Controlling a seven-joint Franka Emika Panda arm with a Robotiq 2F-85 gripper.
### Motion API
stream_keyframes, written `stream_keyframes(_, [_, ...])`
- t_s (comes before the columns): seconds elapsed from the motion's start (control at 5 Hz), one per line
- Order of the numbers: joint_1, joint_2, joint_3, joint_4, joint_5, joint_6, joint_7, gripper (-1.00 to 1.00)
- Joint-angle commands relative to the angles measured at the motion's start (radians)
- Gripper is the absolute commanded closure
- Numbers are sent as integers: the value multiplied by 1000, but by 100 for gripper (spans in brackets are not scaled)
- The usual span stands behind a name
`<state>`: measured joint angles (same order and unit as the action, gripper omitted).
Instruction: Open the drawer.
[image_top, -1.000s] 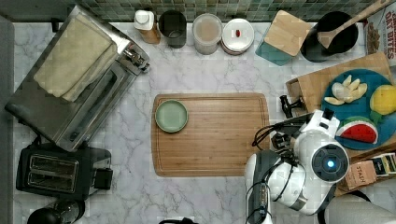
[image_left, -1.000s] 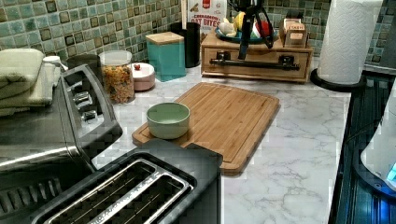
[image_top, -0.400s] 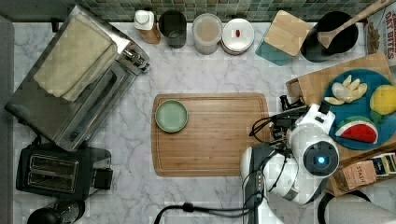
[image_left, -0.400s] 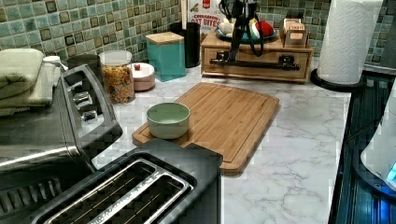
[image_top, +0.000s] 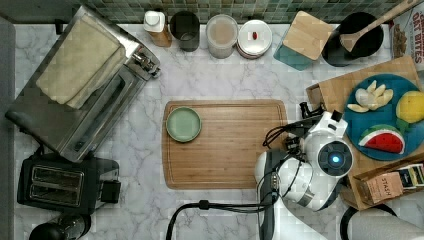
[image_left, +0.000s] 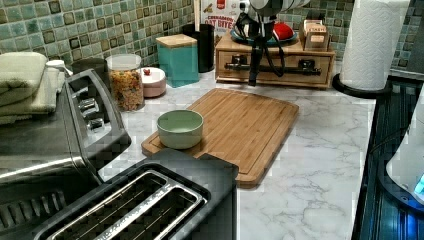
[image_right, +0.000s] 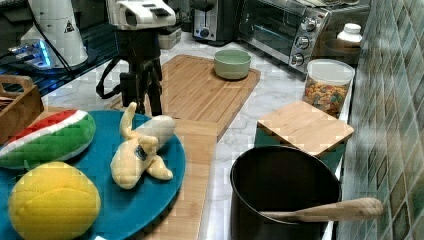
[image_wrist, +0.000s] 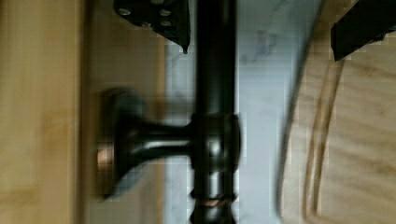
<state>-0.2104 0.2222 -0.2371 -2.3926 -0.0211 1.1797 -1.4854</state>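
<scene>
Lower now, the fingers (image_wrist: 261, 23) have come down around the drawer's (image_left: 272, 60) black handle (image_wrist: 215, 112).
Spread, one finger each side of the bar; drawer sits shut beyond the cutting board (image_left: 240, 125), against the counter's (image_left: 320, 165) back wall.

bare marble (image_left: 320, 150) open, cutting board (image_left: 245, 122) (flat) beside drawer (image_left: 275, 62)

One cutting board (image_top: 225, 144), one green bowl (image_top: 183, 124), one toaster (image_top: 55, 186), one toaster oven (image_top: 80, 85), one paper-towel roll (image_left: 372, 42), one blue plate (image_top: 382, 117), one drawer (image_left: 275, 66).

Marble counter (image_top: 220, 75) carries cutting board (image_top: 235, 150), toaster oven (image_top: 80, 90), toaster (image_top: 60, 185), jars (image_top: 221, 35), drawer box (image_left: 275, 62).
</scene>
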Motion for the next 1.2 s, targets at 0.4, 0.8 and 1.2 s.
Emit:
stream_keyframes(0.4, [2, 64, -42, 31, -51, -39, 40, -100])
stream_keyframes(0.8, [81, -31, -105, -23, -161, -183, 166, -100])
stream_keyframes(1.2, [107, -90, -23, -97, -48, -238, 150, -100])
